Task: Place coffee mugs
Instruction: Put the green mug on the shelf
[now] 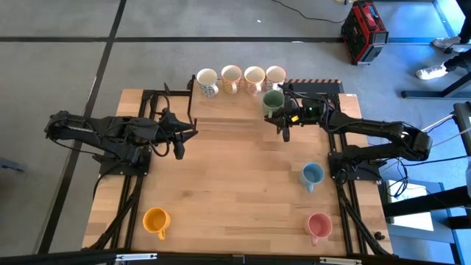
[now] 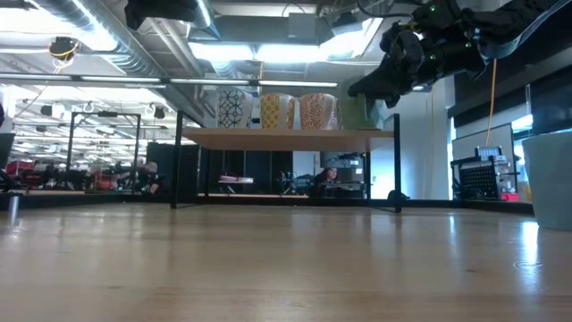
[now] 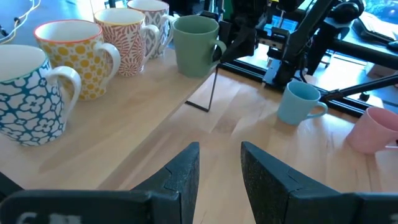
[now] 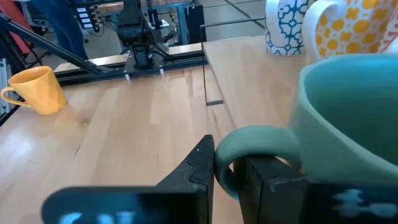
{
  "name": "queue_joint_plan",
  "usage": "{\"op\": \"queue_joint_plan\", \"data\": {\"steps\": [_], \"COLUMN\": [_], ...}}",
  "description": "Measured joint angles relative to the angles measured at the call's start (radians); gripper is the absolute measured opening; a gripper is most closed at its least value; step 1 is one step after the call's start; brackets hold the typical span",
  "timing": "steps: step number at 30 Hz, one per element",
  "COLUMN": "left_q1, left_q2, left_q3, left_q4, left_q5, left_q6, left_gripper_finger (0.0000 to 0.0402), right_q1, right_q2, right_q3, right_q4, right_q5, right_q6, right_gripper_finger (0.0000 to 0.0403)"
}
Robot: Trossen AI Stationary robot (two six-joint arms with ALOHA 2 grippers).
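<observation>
Four white patterned mugs (image 1: 231, 77) stand in a row along the far edge of a low wooden shelf (image 1: 228, 114). The green mug (image 1: 273, 101) stands upright at the shelf's right end, in front of that row. My right gripper (image 1: 284, 121) is beside it on the near side, shut on its handle. My left gripper (image 1: 179, 144) hovers open off the shelf's near left corner and touches nothing; its wrist view shows the row of mugs (image 3: 71, 59) and the green mug (image 3: 196, 43). The orange (image 1: 156, 219), light blue (image 1: 313, 175) and pink (image 1: 319, 225) mugs stand on the table. My right gripper pinches the green mug's handle (image 4: 225, 163) at the outer bend of its loop. One finger (image 4: 268, 180) sits inside the loop and the other outside. The fingers come about level from the table's right. The mug stays upright, its base level with the shelf top (image 2: 357, 112).
The shelf stands on thin black legs (image 2: 396, 170) over the table's far part. Black arm frames run down both sides of the table. Bare wood lies between the shelf and the near mugs. A red case (image 1: 363, 31) sits on the floor beyond.
</observation>
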Motion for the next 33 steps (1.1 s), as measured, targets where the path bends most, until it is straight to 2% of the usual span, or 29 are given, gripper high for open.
{"op": "queue_joint_plan", "data": {"steps": [11, 24, 33], "left_q1": [0.0, 0.0, 0.0], "left_q2": [0.0, 0.0, 0.0], "left_q3": [0.0, 0.0, 0.0], "left_q4": [0.0, 0.0, 0.011], "left_q5": [0.001, 0.001, 0.0], "left_q6": [-0.011, -0.011, -0.011], "left_gripper_finger": [0.0112, 0.0112, 0.0112], "right_q1": [0.0, 0.0, 0.0], "right_q2": [-0.011, -0.06, -0.129], "right_q3": [0.0, -0.003, -0.003], "right_q4": [-0.043, -0.125, -0.2], "right_q5": [0.059, 0.104, 0.124], "right_q6": [0.016, 0.041, 0.041], "right_gripper_finger": [0.0051, 0.0118, 0.0122]}}
